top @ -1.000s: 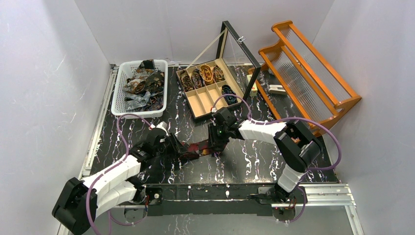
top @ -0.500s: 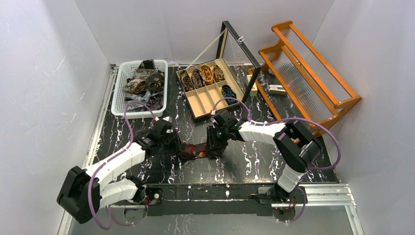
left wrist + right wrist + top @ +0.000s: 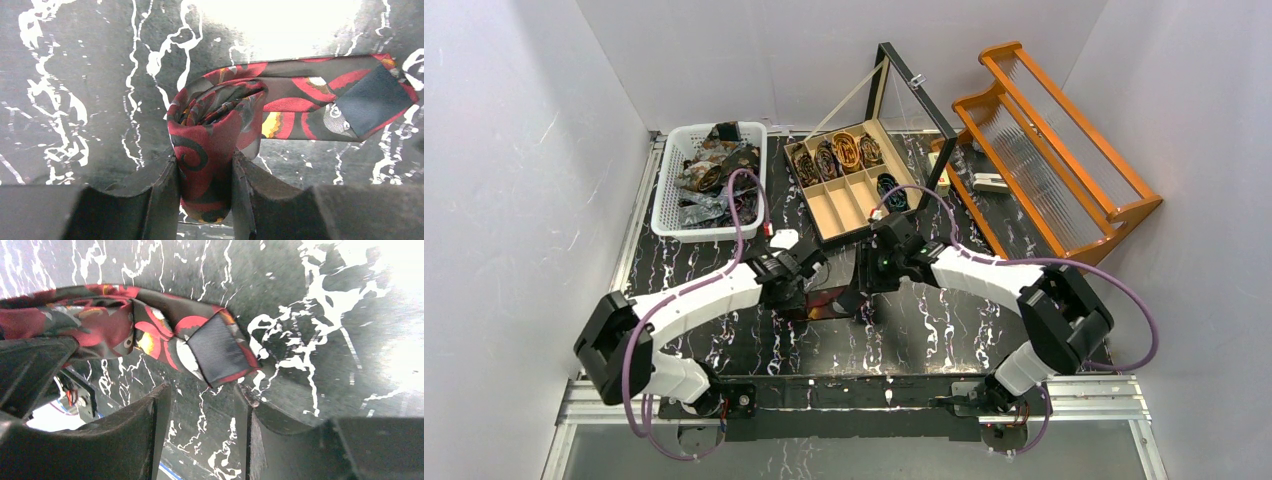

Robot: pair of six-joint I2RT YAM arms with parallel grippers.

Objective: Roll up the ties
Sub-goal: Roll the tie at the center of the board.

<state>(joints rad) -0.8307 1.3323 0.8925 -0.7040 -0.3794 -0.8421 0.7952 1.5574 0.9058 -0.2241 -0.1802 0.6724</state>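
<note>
Hiding the coil's lower part, the left tool (image 3: pixel 205 162) pinches the half-rolled tie (image 3: pixel 215 115), dark red with black swirls and yellow flecks, on the black marbled desk (image 3: pixel 75 60). Its navy-lined tail (image 3: pixel 217 347) lies flat just beyond the right tool (image 3: pixel 202 389), whose jaws stand apart, empty.

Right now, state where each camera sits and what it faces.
Top external: above and behind the robot, looking down on the table; left arm and right arm show.
Left wrist: on the left arm, looking down at the red tie clamped in the left jaws.
Right wrist: on the right arm, looking down past the open right jaws.
Shared: both wrist views show the tie.
</note>
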